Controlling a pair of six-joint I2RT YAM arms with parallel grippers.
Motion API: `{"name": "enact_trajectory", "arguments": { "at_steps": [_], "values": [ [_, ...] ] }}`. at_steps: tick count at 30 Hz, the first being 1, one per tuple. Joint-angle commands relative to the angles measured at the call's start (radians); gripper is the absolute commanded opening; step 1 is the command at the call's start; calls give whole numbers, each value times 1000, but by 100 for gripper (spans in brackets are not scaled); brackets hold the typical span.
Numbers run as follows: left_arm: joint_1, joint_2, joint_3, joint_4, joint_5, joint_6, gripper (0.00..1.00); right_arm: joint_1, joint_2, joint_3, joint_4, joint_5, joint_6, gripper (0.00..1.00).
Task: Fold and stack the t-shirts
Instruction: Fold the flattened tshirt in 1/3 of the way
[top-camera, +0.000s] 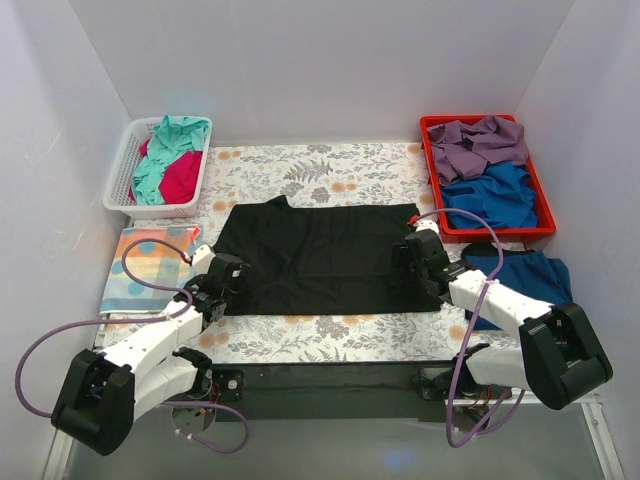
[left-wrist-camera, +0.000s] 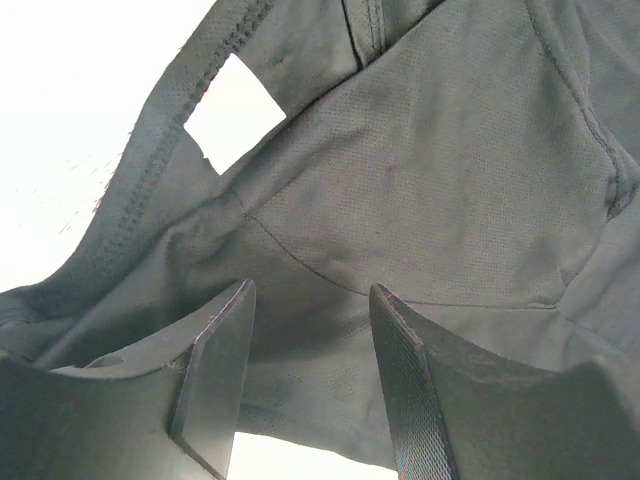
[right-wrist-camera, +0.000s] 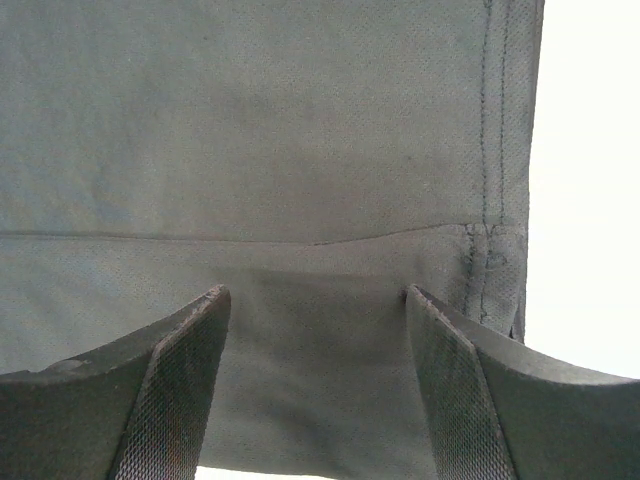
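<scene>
Black soft cloth t-shirt (top-camera: 320, 255) lies spread flat on the grey-and-orange floral table sheet (top-camera: 320, 170), in the middle of the table. The left gripper (top-camera: 222, 272) is at its left edge, near the small pale neck label (left-wrist-camera: 232, 112), with the fingers apart. The right gripper (top-camera: 418, 252) is at the hemmed right edge, its fingers also spread wide over the cloth

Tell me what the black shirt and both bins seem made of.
Black t-shirt: matte fine-mesh knit, probably synthetic; tiny pinholes show up close. White basket: likely plastic, slotted walls. Red bin: likely moulded plastic, smooth solid rim.
</scene>
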Motion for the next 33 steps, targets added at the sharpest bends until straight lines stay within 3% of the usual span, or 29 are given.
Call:
{"name": "enact_trajectory", "arguments": {
  "at_steps": [1, 4, 7, 10, 17, 26, 33],
  "values": [
    [-4, -22, -16, -59, -29, -57, 48, 5, -21, -5, 29, -4, 20, 75],
    [-6, 24, 4, -123, -30, -141, 43, 5, -24, -6, 28, -9, 25, 74],
    [-6, 108, 27, -189, -52, -230, 31, 5, -27, -6, 25, -12, 31, 73],
    [-6, 157, 33, -261, -67, -337, 28, 5, -30, -9, 22, -12, 34, 73],
    [-6, 41, 50, -412, -144, -466, 11, 5, -30, -2, -1, 20, 51, 71],
    [-7, -91, 99, -524, -190, -520, 15, 5, -12, 23, -24, 26, 69, 70],
    [-7, -91, 213, -461, -215, -321, 18, 5, -39, 78, -38, 74, 56, 70]
  ]
}}
